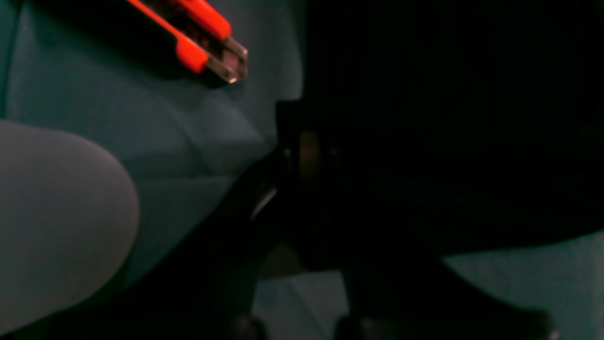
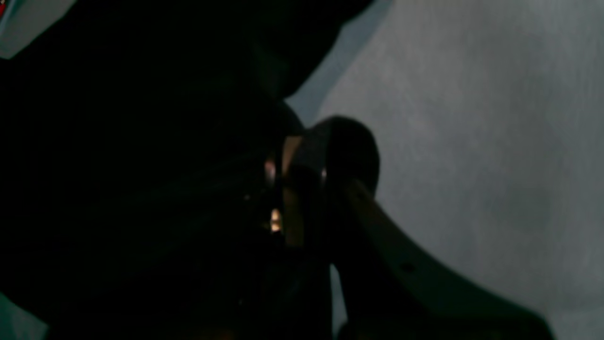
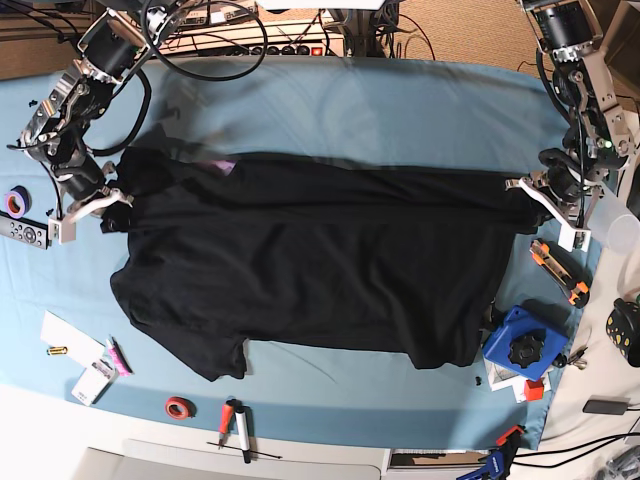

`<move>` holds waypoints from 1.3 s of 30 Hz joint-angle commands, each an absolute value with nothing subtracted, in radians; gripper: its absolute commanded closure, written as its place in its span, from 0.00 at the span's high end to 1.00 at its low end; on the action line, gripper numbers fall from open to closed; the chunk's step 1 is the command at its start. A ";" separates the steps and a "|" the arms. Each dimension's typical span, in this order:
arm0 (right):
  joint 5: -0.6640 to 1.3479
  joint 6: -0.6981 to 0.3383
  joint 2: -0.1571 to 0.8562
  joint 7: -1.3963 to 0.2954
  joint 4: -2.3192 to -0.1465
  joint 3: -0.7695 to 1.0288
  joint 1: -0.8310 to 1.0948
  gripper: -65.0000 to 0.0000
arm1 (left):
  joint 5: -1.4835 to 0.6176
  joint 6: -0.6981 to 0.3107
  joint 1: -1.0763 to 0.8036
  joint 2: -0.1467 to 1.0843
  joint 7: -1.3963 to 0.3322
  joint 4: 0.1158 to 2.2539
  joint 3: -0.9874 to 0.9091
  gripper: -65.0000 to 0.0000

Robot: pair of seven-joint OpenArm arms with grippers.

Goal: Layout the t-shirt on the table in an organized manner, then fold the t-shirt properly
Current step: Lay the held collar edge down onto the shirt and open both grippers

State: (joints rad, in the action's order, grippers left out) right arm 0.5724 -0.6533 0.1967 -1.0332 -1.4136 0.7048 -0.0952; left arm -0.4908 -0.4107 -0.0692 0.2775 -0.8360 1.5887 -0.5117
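The black t-shirt [image 3: 320, 260] lies spread wide across the light blue table [image 3: 380, 110], drawn taut along its far edge, with a bit of purple [image 3: 222, 165] peeking out near its far left. My right gripper [image 3: 118, 198] is shut on the shirt's far left corner. My left gripper [image 3: 518, 190] is shut on the far right corner. In the left wrist view the dark fingers [image 1: 302, 156] pinch black cloth [image 1: 448, 118] above the table cloth [image 1: 141, 118]. The right wrist view shows the gripper [image 2: 302, 179] clamped on dark fabric [image 2: 118, 165].
An orange utility knife [image 3: 557, 268] [image 1: 198, 38] lies just near my left gripper, and a blue tool [image 3: 520, 345] sits by the shirt's near right corner. A purple tape roll [image 3: 17, 200] and a remote [image 3: 22, 232] lie at the left edge. Red tape [image 3: 178, 407] and a screwdriver [image 3: 235, 420] lie in front.
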 commanded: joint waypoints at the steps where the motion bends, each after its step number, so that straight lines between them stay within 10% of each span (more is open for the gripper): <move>1: 0.569 -0.651 0.220 -0.980 -1.431 0.709 -0.124 0.00 | -0.494 -0.403 -0.051 0.296 -0.810 1.600 -0.519 0.00; 12: 0.522 -0.650 0.220 -0.973 -1.431 0.708 -0.163 0.00 | -0.516 -0.411 -0.050 0.296 -0.807 1.598 -0.519 0.00; 18: 0.542 -0.651 0.228 -0.974 -1.431 0.708 -0.165 0.19 | -0.595 -0.461 -0.048 0.297 -0.794 1.598 -0.519 0.36; 39: 0.795 -0.651 0.366 -1.087 -1.433 0.819 -0.412 0.30 | -0.607 -0.461 -0.030 0.297 -0.844 1.822 -0.522 0.36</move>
State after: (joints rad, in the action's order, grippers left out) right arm 0.7769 -0.6483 0.3454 -1.1110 -1.4155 0.8219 -0.3908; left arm -0.5938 -0.4564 -0.0437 0.2825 -0.8654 1.8061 -0.5171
